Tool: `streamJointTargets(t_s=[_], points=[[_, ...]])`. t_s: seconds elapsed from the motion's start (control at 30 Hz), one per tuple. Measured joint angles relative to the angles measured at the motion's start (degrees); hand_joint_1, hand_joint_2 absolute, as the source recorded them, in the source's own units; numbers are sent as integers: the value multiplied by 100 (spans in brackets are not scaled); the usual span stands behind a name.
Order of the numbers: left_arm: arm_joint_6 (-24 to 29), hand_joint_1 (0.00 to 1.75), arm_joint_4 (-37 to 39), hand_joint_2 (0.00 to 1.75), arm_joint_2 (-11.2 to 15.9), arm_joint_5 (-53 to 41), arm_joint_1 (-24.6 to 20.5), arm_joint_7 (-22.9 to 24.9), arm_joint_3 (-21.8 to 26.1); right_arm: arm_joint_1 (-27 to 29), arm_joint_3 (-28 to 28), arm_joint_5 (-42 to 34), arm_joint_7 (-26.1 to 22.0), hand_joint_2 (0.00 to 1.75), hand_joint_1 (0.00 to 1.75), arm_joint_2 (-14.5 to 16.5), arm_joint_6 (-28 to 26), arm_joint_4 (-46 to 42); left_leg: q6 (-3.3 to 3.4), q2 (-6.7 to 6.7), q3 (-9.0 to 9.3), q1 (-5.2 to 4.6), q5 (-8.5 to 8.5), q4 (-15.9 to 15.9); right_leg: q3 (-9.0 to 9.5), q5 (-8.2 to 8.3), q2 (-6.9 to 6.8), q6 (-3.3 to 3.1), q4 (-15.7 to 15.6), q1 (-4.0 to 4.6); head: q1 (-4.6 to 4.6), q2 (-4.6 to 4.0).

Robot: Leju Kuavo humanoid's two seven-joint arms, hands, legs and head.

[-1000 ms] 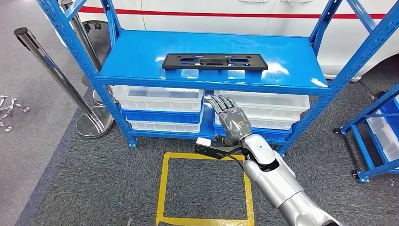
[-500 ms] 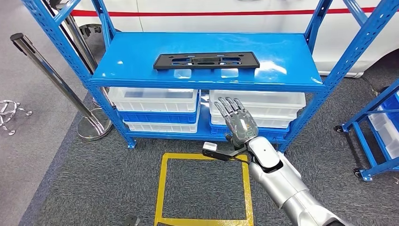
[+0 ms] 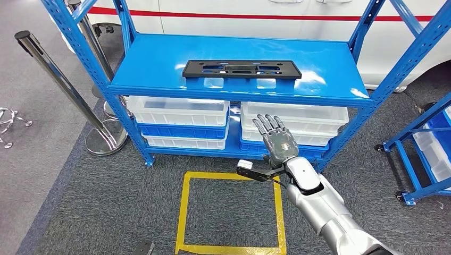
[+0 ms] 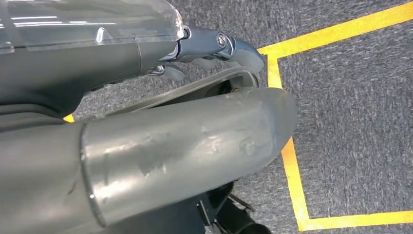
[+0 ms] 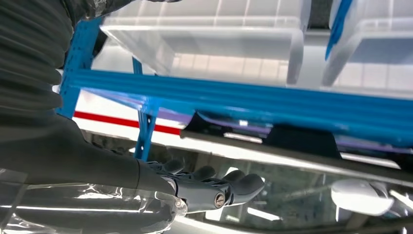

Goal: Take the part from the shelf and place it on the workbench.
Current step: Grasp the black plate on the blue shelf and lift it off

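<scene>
The right arm reaches forward and up from the lower right, its right hand [image 3: 277, 139] raised palm-forward with the fingers [image 3: 267, 124] spread and straight, holding nothing. It hangs in front of the white storage bins [image 3: 294, 122] on the lower level, below the front edge of the blue shelf [image 3: 159, 64]. The task's part, a flat black slotted panel [image 3: 242, 69], lies lengthwise on the top shelf board, well above the hand and untouched. The left hand [image 4: 214, 46] hangs over grey carpet and yellow floor tape [image 4: 292, 161]; it is open. No readable writing shows.
</scene>
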Motion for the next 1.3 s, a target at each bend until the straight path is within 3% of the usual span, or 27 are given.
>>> streamJointTargets(t_s=[0.07, 0.13, 0.3, 0.37, 0.43, 0.47, 0.5, 0.57, 0.63, 0.77, 0.83, 0.87, 0.93, 1.0, 1.03, 1.1, 1.17, 1.2, 1.3], points=[[-2, 0, 0, 0, -1, 22, 8, -1, -1, -10, -21, -18, -1, 175, 0, -2, 55, 7, -41, -6, 12, 14, -59, 65, 281, 352, -9, 31, -591, -39, 1, 0], [-4, 0, 0, 0, 1, 50, 3, 4, -5, -29, -44, -73, -3, 175, 0, 0, 157, -7, -111, -13, -9, 1, -145, 172, 567, 502, -14, 17, -1154, -46, -1, 0], [-1, 0, 0, 0, 3, 86, 3, 36, -30, -17, -98, -221, -15, 175, 0, -1, 293, -93, -254, -11, -19, 4, -285, 315, 700, 394, 14, -165, -1275, -32, -6, 0], [2, 0, 0, 0, 3, 92, -2, 45, -43, -20, -105, -254, -13, 175, 0, 10, 296, -151, -310, -6, -277, 23, -457, 814, 791, 338, 13, -227, -1287, -40, -8, 0], [2, 0, 0, 0, 3, 98, 8, 57, -50, -9, -107, -290, -9, 175, 0, 23, 294, -177, -339, -5, -776, 35, -622, 1577, 885, 255, 15, -251, -1286, -26, -8, 0], [2, 0, 0, 0, 3, 101, 21, 63, -51, 3, -107, -299, -7, 175, 0, 25, 294, -180, -335, -6, -976, 36, -597, 1804, 943, 205, 19, -250, -1286, -19, -9, 0], [3, 0, 0, 0, 3, 104, 34, 68, -52, 13, -107, -306, -4, 175, 0, 26, 294, -184, -319, -6, -1085, 34, -462, 1834, 1010, 152, 25, -250, -1286, -13, -8, 0], [9, 0, 0, 0, 3, 108, 48, 74, -55, 19, -109, -347, -7, 175, 0, 29, 295, -212, -256, -7, -981, 13, 79, 1262, 1169, 34, 39, -242, -1292, -12, -8, 0], [17, 0, 0, 0, 8, 121, 42, 79, -60, 20, -119, -427, -27, 175, 0, 37, 296, -249, -171, -10, -737, -46, 429, 614, 1299, -63, 51, -208, -1348, -16, -8, 0], [28, 0, 0, 0, 21, 149, 43, 90, -97, 74, -136, -432, -51, 175, 0, 44, 229, -294, -17, -11, -385, -97, 304, 86, 1423, 6, 38, -73, -1427, -21, -6, 0], [34, 0, 0, 0, 20, 150, 55, 91, -115, 79, -142, -359, -48, 175, 0, 39, 125, -316, 24, -17, -186, -75, 266, -73, 1296, 64, 25, -46, -1123, -21, -1, 0], [36, 0, 0, 0, 18, 150, 53, 91, -125, 82, -145, -320, -46, 175, 0, 38, 66, -321, 44, -17, -95, -64, 238, -121, 1118, 11, 22, -45, -847, -23, 2, 0], [37, 0, 0, 0, 16, 148, 40, 92, -140, 129, -148, -255, -33, 175, 0, 34, -21, -324, 77, -23, 42, -68, 146, -139, 662, -236, 22, -27, -287, -21, 3, 0], [39, 0, 0, 0, 14, 145, 46, 93, -146, 203, -150, -209, -16, 175, 0, 26, -48, -324, 67, -37, 184, -63, 24, -124, 329, -387, 19, 10, -124, -36, 2, 0], [40, 0, 0, 0, 14, 144, 55, 93, -150, 226, -152, -194, -9, 175, 0, 22, -54, -328, 53, -43, 260, -57, -51, -102, 268, -285, 17, 30, -274, -51, 4, 0], [43, 0, 1, 0, 11, 144, 65, 93, -164, 245, -170, -190, -3, 175, 0, 20, -62, -342, 4, -42, 380, -44, -223, -21, 284, 305, 1, 53, -856, -81, 5, 0], [44, 0, 2, 0, 10, 144, 54, 96, -181, 268, -198, -196, -1, 175, 0, 13, -60, -360, -73, -50, 396, -42, -381, 102, 287, 724, -17, 0, -1227, -63, 4, 0], [46, 0, 2, 0, 11, 144, 48, 98, -186, 286, -208, -199, -1, 175, 0, 9, -57, -375, -115, -53, 384, -39, -438, 152, 262, 780, -19, -48, -1257, -42, 5, 0], [58, 0, 2, 0, 12, 143, 44, 101, -201, 301, -237, -204, -1, 175, 0, -4, -48, -447, -199, -44, 347, -21, -499, 277, 310, 745, 2, -163, -1250, -26, 0, 0]])
